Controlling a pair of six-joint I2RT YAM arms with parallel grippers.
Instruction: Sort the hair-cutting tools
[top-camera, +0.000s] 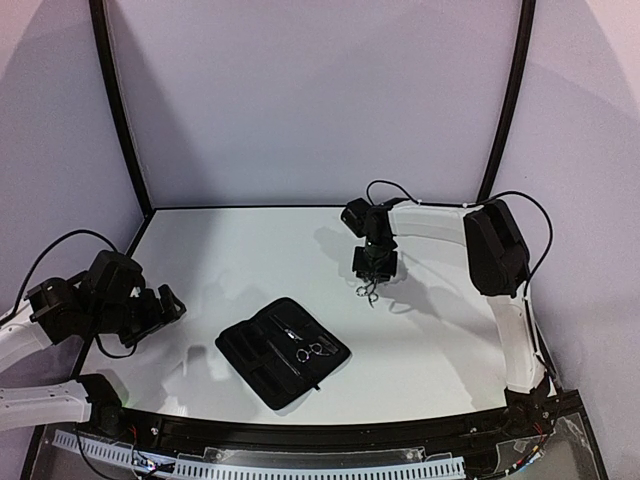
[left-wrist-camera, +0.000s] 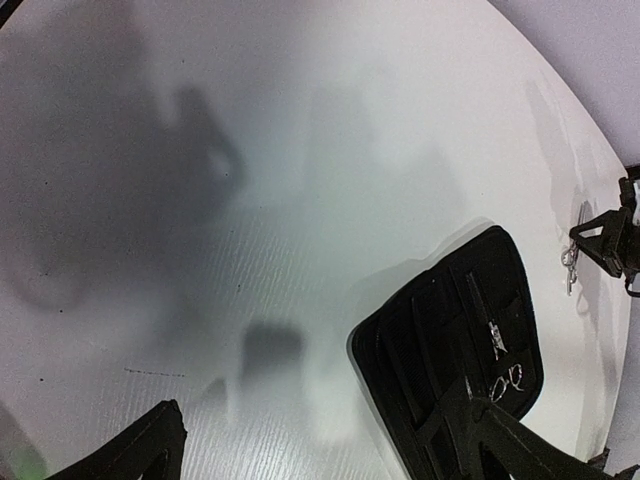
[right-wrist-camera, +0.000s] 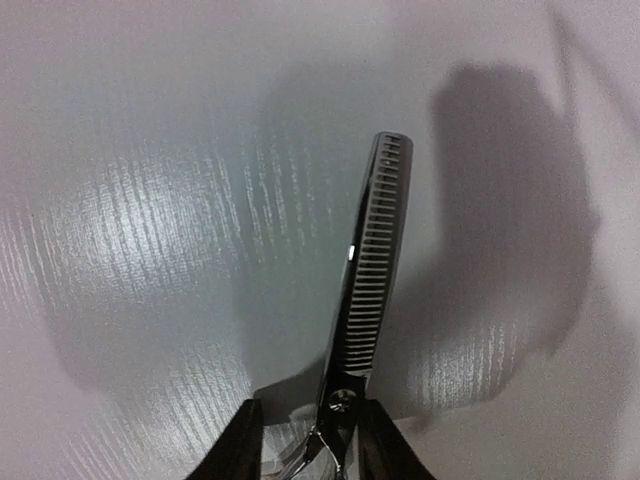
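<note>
While left gripper (top-camera: 163, 308) gapes wide, right gripper (right-wrist-camera: 310, 425) brackets toothed silver scissors (right-wrist-camera: 368, 270) at pivot; cannot tell whether pinching.

Looks down on a white table (left-wrist-camera: 300, 150); frames an open black case (left-wrist-camera: 450, 340) lower right with silver scissors (left-wrist-camera: 508, 382) inside; catches, far right, perhaps another pair (left-wrist-camera: 568, 264) at the right gripper (left-wrist-camera: 588, 245).
</note>
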